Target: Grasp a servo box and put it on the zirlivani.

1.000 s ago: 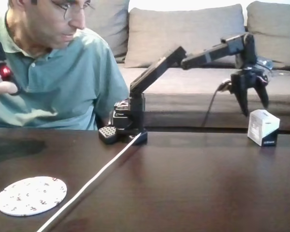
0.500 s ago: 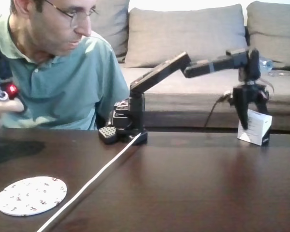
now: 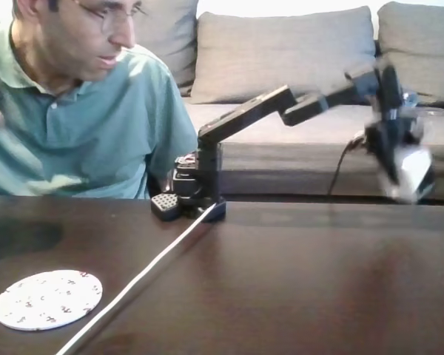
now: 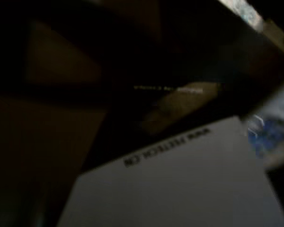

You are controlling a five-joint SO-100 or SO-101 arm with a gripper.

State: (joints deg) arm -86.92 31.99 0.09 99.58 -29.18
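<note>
In the fixed view the servo box (image 3: 413, 176) shows as a white motion-blurred block, tilted and held just above the far right of the dark table. My gripper (image 3: 398, 171) points down with its black fingers shut on the box. The wrist view has the box's white face (image 4: 180, 184) close up at the bottom, with a line of small black print along its upper edge. The zirlivani (image 3: 48, 299), a flat round white disc with small dark figures, lies on the table at the near left, far from the gripper.
The arm's black base (image 3: 196, 194) stands at the table's far edge in the middle. A pale strip (image 3: 137, 281) runs diagonally from the base to the front edge. A person in a teal shirt (image 3: 81, 126) sits behind the table at left. A grey sofa (image 3: 281, 59) is behind.
The gripper came down over the box, shut on it and raised it off the table, tilting it. The person's hand at the left edge moved.
</note>
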